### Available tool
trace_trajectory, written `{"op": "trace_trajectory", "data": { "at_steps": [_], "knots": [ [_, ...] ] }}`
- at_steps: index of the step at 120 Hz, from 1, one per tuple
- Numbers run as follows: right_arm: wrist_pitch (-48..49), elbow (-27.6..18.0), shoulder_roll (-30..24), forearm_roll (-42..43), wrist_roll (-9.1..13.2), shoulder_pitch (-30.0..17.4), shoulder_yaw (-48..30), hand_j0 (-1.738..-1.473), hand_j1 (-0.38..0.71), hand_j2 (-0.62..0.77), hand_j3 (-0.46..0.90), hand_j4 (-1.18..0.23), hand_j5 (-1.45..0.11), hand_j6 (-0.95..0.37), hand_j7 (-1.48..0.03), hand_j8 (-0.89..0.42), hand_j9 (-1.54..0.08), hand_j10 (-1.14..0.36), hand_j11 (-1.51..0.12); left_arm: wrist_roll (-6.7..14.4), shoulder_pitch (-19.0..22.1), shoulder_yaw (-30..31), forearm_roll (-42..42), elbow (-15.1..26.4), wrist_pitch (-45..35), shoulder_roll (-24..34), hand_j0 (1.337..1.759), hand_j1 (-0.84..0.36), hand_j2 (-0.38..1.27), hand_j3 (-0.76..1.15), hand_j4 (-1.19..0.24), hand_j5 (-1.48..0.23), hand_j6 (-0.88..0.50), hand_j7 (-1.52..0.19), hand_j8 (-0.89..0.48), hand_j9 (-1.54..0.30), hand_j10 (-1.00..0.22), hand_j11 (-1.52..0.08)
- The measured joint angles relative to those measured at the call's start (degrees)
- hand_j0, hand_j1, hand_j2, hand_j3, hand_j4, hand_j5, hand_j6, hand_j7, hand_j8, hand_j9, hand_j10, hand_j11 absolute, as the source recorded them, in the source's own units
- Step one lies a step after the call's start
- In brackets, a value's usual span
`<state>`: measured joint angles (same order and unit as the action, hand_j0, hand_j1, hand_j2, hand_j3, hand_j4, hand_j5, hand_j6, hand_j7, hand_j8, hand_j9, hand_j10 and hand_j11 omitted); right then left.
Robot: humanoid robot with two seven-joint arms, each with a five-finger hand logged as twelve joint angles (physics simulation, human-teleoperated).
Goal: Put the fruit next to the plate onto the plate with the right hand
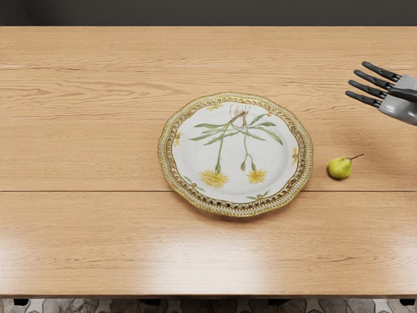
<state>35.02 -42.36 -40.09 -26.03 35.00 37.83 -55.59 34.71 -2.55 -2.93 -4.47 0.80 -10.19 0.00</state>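
Observation:
A small yellow-green pear [339, 167] with a brown stem lies on the wooden table just right of the plate. The round white plate [184, 135] has a gold lattice rim and painted yellow flowers; nothing lies on it. My right hand [384, 89] comes in from the right edge, above and to the right of the pear, well apart from it. Its dark fingers [366, 83] are stretched out toward the left and hold nothing. The left arm does not show.
The wooden table [98, 130] stretches wide around the plate. Its front edge runs along the bottom of the view, with patterned floor below. A dark wall lies past the far edge.

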Motion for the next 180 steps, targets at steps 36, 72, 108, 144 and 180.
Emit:
{"op": "trace_trajectory", "data": {
  "at_steps": [36, 72, 108, 144, 180],
  "knots": [
    [0.0, -0.6, 0.0, 6.3, 0.0, 1.2, 0.1, -1.658, -0.35, 0.0, 0.0, 0.0, 0.0, 0.01, 0.0, 0.01, 0.0, 0.0, 0.0, 0.0, 0.0, 0.0, 0.0, 0.0, 0.0, 0.0, 1.658, 0.35, 0.0, 0.0, 0.0, 0.0, 0.0, 0.0, 0.0, 0.0, 0.0, 0.0],
    [0.0, -23.4, -4.5, 30.8, 0.0, 2.0, -3.4, -1.658, -0.33, 0.0, 0.0, -0.02, -0.02, -0.01, -0.02, -0.01, -0.02, -0.01, -0.02, 0.0, 0.0, 0.0, 0.0, 0.0, 0.0, 0.0, 1.658, 0.35, 0.0, 0.0, 0.0, 0.0, 0.0, 0.0, 0.0, 0.0, 0.0, 0.0],
    [-13.6, -49.5, -13.0, 59.8, 0.0, -1.6, -3.9, -1.658, -0.34, 0.0, 0.0, -0.01, -0.01, 0.0, -0.01, 0.0, -0.01, 0.0, -0.01, 0.0, 0.0, 0.0, 0.0, 0.0, 0.0, 0.0, 1.658, 0.35, 0.0, 0.0, 0.0, 0.0, 0.0, 0.0, 0.0, 0.0, 0.0, 0.0],
    [-28.9, -56.1, -11.2, 78.4, 0.0, -3.5, 8.7, -1.658, -0.35, 0.0, 0.0, 0.0, 0.0, -0.01, 0.0, 0.0, 0.0, 0.0, 0.0, 0.0, 0.0, 0.0, 0.0, 0.0, 0.0, 0.0, 1.658, 0.35, 0.0, 0.0, 0.0, 0.0, 0.0, 0.0, 0.0, 0.0, 0.0, 0.0],
    [-35.1, -56.4, -9.3, 91.9, 0.0, -4.5, 12.3, -1.658, -0.35, 0.0, 0.0, 0.0, 0.0, -0.01, 0.0, 0.0, 0.0, 0.0, 0.0, 0.0, 0.0, 0.0, 0.0, 0.0, 0.0, 0.0, 1.658, 0.35, 0.0, 0.0, 0.0, 0.0, 0.0, 0.0, 0.0, 0.0, 0.0, 0.0]
  ]
}}
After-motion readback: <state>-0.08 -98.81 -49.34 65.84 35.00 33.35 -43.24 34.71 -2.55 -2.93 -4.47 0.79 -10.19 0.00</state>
